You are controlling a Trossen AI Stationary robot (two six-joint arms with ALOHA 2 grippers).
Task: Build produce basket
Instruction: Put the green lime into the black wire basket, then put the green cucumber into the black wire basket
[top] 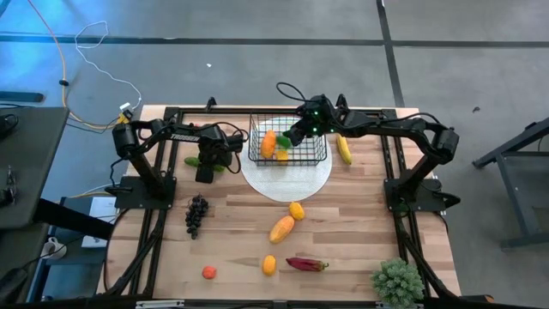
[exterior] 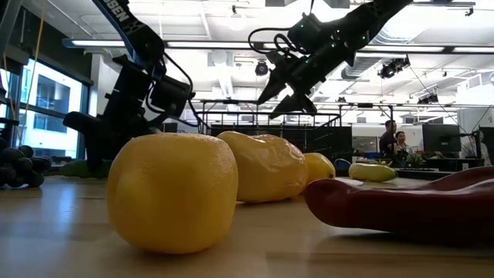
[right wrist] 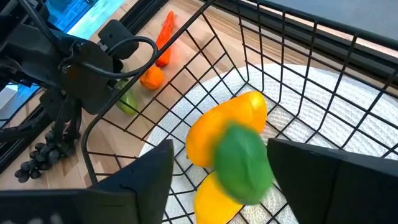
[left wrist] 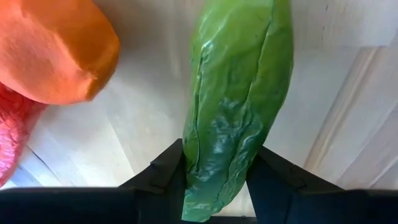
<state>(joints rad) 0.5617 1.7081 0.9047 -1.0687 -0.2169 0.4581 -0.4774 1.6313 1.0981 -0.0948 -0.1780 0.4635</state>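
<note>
You are seeing the basket [top: 288, 144] sitting on the white plate [top: 286, 177] at the far middle of the table [top: 360, 227], holding an orange mango [right wrist: 225, 127] and a yellow fruit [right wrist: 214, 196]. Your right gripper [right wrist: 217, 168] is hovering over the basket, fingers spread, with a green pepper [right wrist: 244, 163] blurred between them. Your left gripper [left wrist: 214, 171] is clenching a long green pepper [left wrist: 239, 99] just left of the basket.
</note>
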